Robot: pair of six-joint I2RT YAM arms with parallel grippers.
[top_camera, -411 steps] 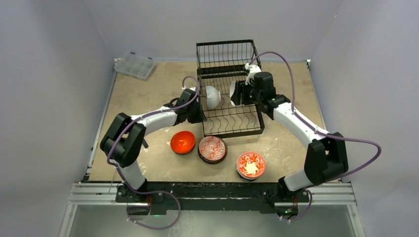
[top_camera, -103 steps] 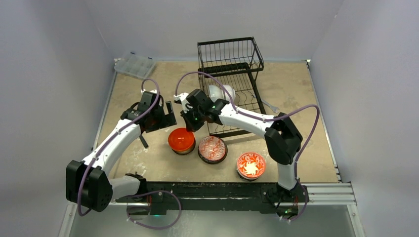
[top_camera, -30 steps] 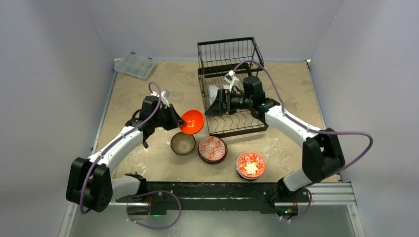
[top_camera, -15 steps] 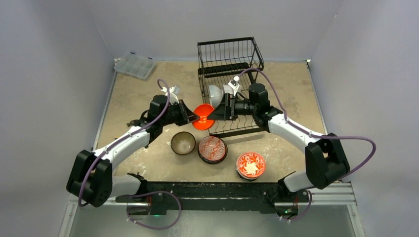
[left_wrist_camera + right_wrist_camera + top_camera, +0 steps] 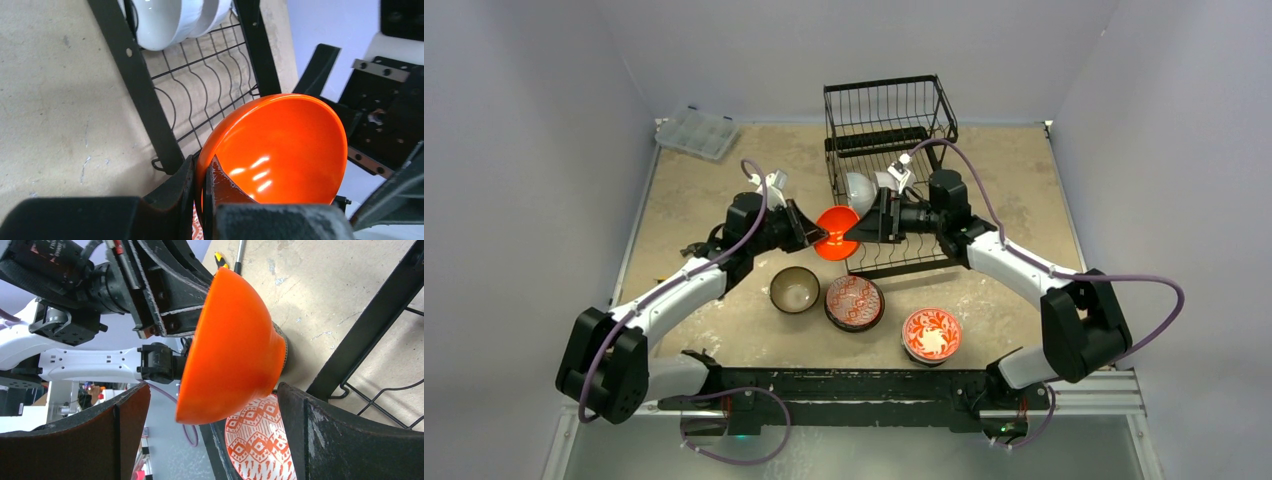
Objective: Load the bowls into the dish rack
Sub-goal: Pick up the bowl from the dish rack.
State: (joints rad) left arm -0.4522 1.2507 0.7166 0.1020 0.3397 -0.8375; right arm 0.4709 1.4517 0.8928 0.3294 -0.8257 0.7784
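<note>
The left fingers (image 5: 809,236) are clamping the rim of the orange bowl (image 5: 836,233), one finger inside the rim and one outside, and are holding it tipped on edge above the worktop (image 5: 724,170). The bowl is hanging just outside the near-left corner of the dish rack (image 5: 889,105). The right fingers (image 5: 864,225) are standing wide apart, reaching in from the right, with the bowl's rounded underside facing them and lying between them; the right wrist view is showing a gap on both sides, so neither finger is touching it. Two white bowls (image 5: 857,188) are standing on edge in the rack's slotted base. A tan bowl (image 5: 795,290) and two red-patterned bowls (image 5: 854,301) are sitting on the near worktop.
</note>
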